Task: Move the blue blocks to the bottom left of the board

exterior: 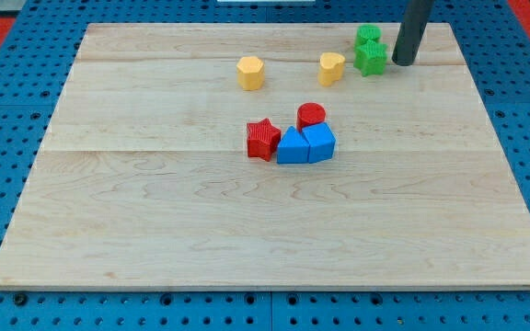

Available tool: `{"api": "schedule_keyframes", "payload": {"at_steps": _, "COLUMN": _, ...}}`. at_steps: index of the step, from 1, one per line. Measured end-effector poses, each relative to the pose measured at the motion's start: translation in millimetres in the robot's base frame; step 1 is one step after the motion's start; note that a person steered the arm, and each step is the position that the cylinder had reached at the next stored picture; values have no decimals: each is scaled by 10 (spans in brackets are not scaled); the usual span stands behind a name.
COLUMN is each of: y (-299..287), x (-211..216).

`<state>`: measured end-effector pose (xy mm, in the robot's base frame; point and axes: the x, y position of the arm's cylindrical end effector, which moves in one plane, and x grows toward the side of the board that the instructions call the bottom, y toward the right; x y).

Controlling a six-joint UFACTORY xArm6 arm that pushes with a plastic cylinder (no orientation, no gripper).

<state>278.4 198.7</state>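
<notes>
Nothing moved yet: both blue blocks sit mid-counter; our tip waits top right; no jaws here.

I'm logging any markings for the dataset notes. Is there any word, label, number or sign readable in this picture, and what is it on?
None. The wooden board, the two blue blocks, the red, yellow and green blocks and the dark rod ending in my tip, beside the green blocks, all show plain surfaces without lettering.
</notes>
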Motion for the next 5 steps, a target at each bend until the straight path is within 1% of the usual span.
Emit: {"api": "schedule_keyframes", "payload": {"at_steps": 5, "y": 19, "x": 0}}
